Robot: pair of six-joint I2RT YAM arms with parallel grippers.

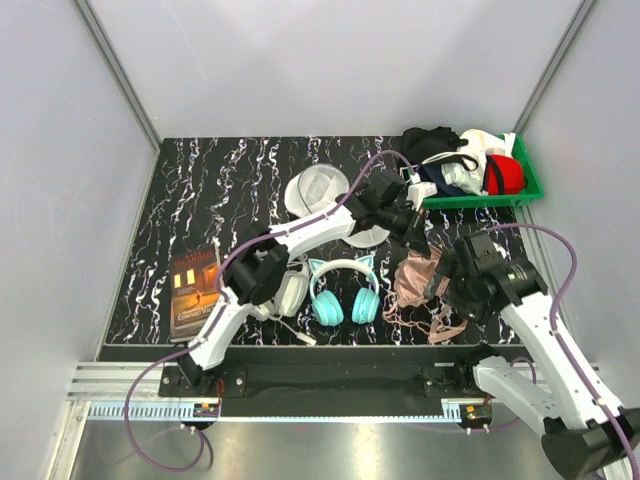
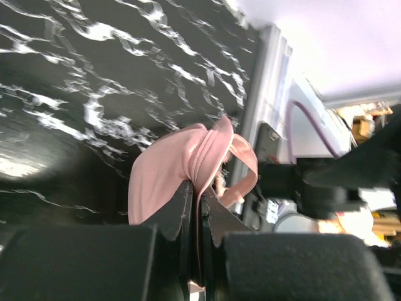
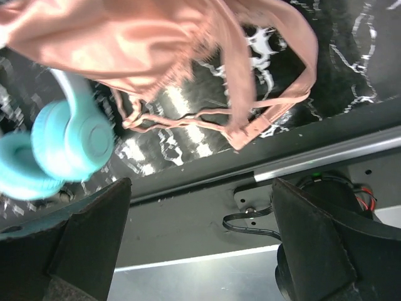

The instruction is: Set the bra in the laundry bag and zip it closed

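The pale pink bra [image 1: 415, 285] lies right of centre, its straps trailing toward the near edge. My left gripper [image 1: 416, 240] is at its far end, shut on a fold of the pink fabric [image 2: 163, 175], which is pinched between the fingers [image 2: 182, 207]. My right gripper [image 1: 447, 287] hovers open and empty at the bra's right side. In the right wrist view the bra [image 3: 113, 37] and its straps lie beyond the open jaws. The white mesh laundry bag [image 1: 315, 188] lies at the back centre, partly hidden by the left arm.
Teal cat-ear headphones [image 1: 345, 292] lie left of the bra and show in the right wrist view [image 3: 69, 141]. White-grey headphones [image 1: 291, 290] and a book [image 1: 195, 282] lie further left. A green bin [image 1: 527, 180] of clothes stands back right. The table's near edge rail [image 3: 301, 160] is close.
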